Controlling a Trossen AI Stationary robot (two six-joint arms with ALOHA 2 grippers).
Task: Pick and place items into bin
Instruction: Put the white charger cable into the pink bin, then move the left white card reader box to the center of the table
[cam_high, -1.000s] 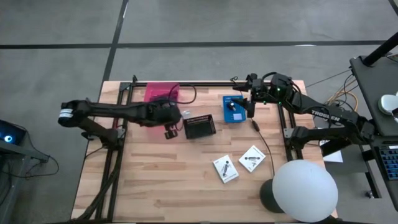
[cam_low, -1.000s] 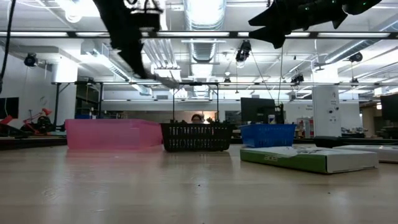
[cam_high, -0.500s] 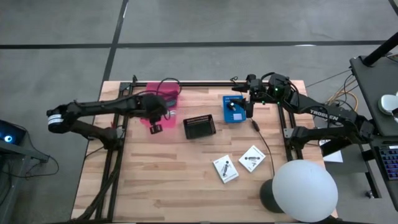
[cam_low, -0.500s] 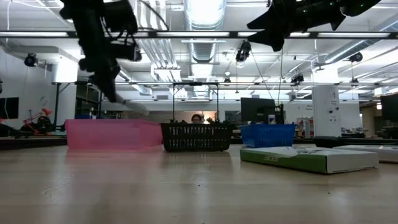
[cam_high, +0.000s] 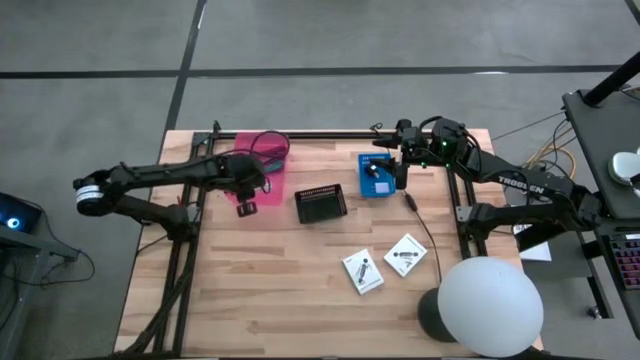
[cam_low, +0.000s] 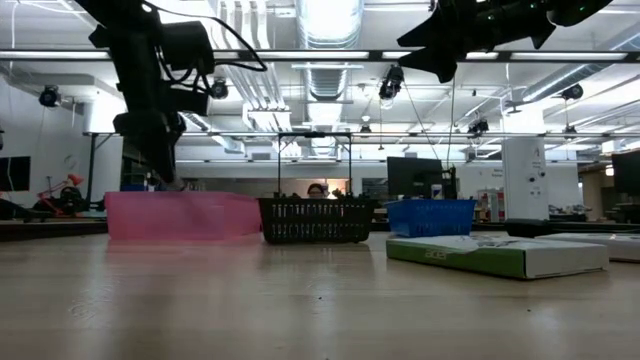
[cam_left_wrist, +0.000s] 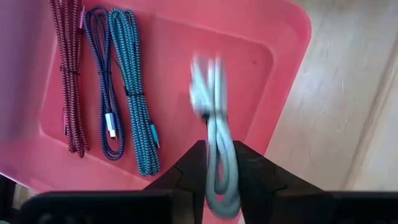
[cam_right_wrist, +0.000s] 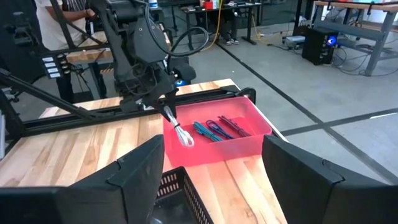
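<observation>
My left gripper (cam_left_wrist: 221, 169) is starting to open on a white coiled cable (cam_left_wrist: 213, 118) and hangs over the pink bin (cam_left_wrist: 273, 68), which stands at the table's far left (cam_high: 268, 146). Maroon, blue and teal coiled cables (cam_left_wrist: 109, 87) lie flat on the bin's floor. In the low view the left gripper (cam_low: 160, 165) points down just above the bin (cam_low: 180, 215). My right gripper (cam_high: 402, 176) waits open above the blue bin (cam_high: 372, 180), which holds a small dark object. Two white flat packets (cam_high: 362, 271) (cam_high: 405, 254) lie on the table's near part. My left gripper still has the white cable bundle between its two fingers near one looped end (cam_left_wrist: 221, 158), with several strands together. The fingers come from above, pointing down. The bundle hangs below them, lifted clear, over the pink bin's floor by its right wall (cam_right_wrist: 180, 134).
A black mesh basket (cam_high: 321, 204) stands between the pink and blue bins. A thin dark cable (cam_high: 420, 225) runs along the table's right side. A white dome lamp (cam_high: 490, 305) sits at the near right corner. Bare wood shows at the near left (cam_high: 240, 290).
My left gripper has carried the white cable from beside the black basket toward the table's left, over the pink bin, and has come down closer to the bin. The cable still hangs from the fingers, which are starting to open.
</observation>
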